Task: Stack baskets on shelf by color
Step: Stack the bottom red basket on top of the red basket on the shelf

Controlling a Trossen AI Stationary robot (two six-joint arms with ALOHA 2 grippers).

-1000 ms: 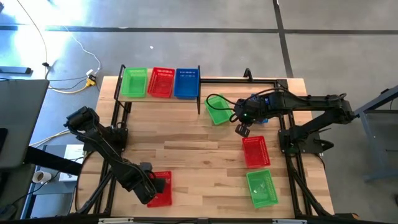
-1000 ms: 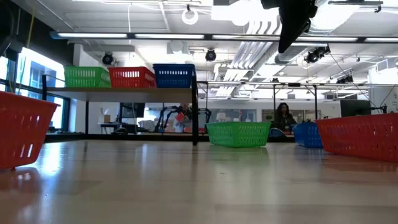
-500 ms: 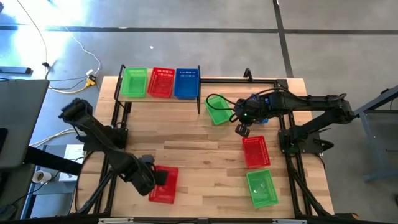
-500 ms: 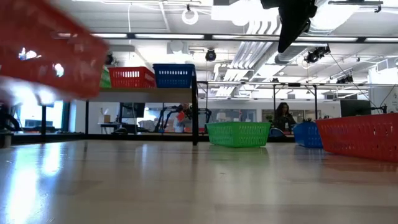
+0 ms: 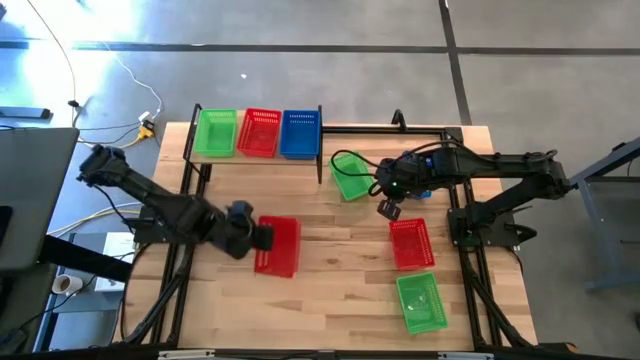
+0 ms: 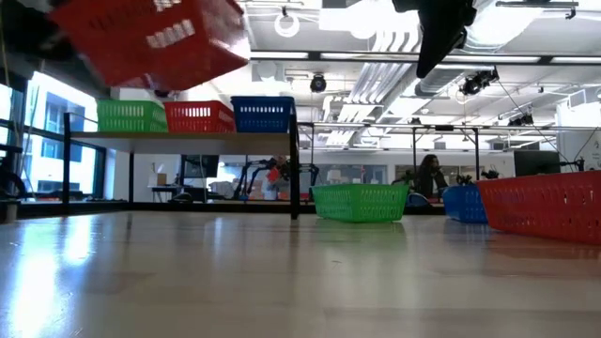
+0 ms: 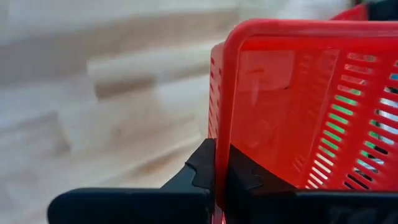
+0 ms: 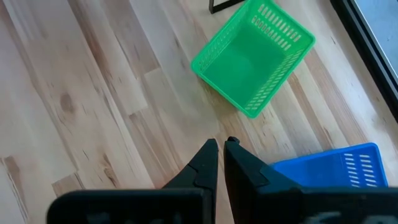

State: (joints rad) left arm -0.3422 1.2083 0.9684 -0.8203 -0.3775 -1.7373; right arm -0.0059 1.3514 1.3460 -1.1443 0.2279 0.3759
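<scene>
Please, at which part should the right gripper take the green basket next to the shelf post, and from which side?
Probably the rim of the green basket, from above: it sits upright with its open top up and its thin walls exposed. The right gripper hangs over bare table beside it, nearly closed, so it must open first.

overhead, table-level, two wrist cameras.
</scene>
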